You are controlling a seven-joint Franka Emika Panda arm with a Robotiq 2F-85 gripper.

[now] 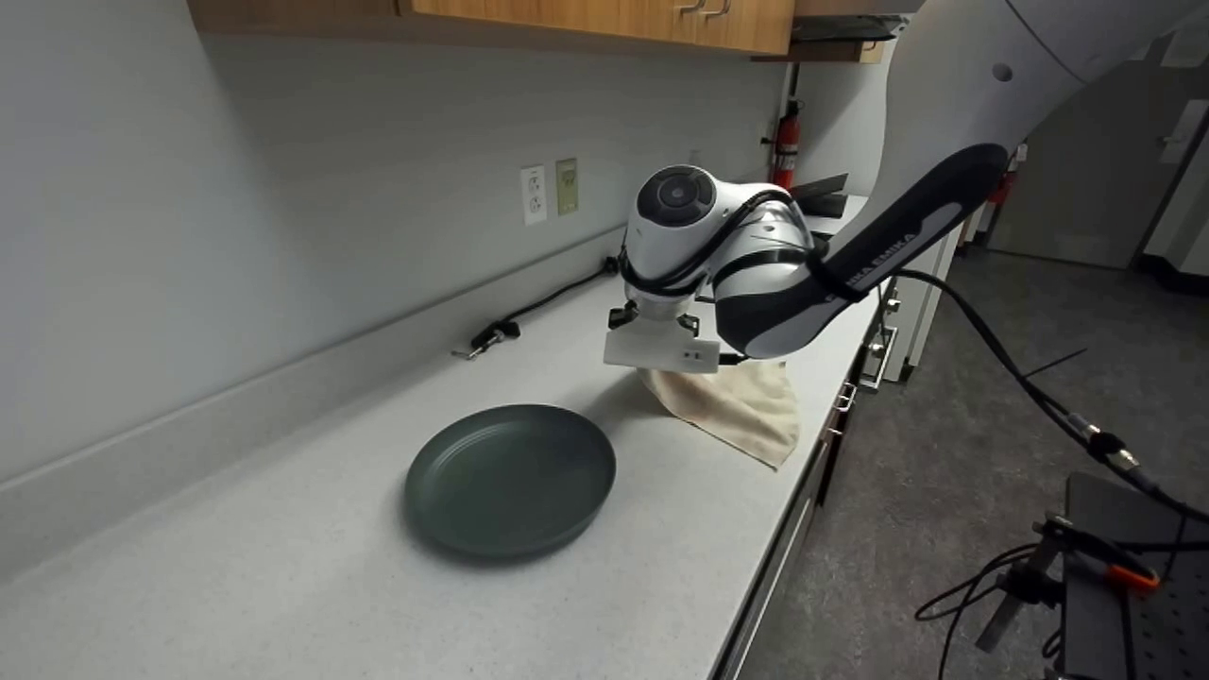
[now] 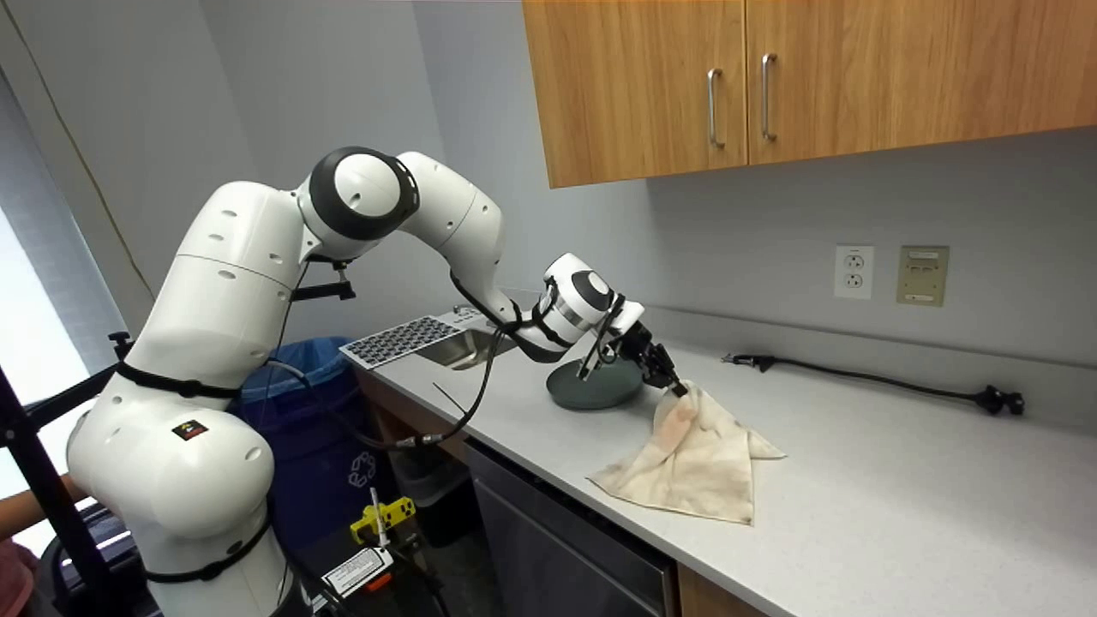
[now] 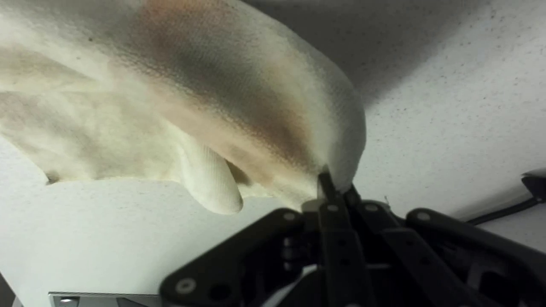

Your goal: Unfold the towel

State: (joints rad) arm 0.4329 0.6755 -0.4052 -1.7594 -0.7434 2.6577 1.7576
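A cream towel point(image 2: 703, 476) with pinkish patches lies near the front edge of a pale counter point(image 1: 283, 586), partly spread and partly bunched. One end is raised into a peak, nipped by a black gripper point(image 3: 338, 187): in the wrist view its jaws are clenched on the towel, which bulges up and curves over beside them. Next to the peak are a soft rolled fold and a flatter flap, so the unfolding looks begun but not finished.

The raised end is probably held up so the slack layers can fall apart and be drawn out flat. The bite is small; whether it takes one layer or two cannot be told. A slow pull away from the spread part seems called for, since so limp a towel may slip loose or slide along in one heap.

Near the towel, but apart from it, a dark green plate point(image 1: 510, 482) rests on the counter; a carry that way could drape over it. A black rod with a clamp point(image 2: 878, 376) lies by the wall point(image 1: 378, 189), well apart from the towel. The white robot arm point(image 2: 244, 248) slopes down from the front side, likely so the gripper meets the raised end at a slant.
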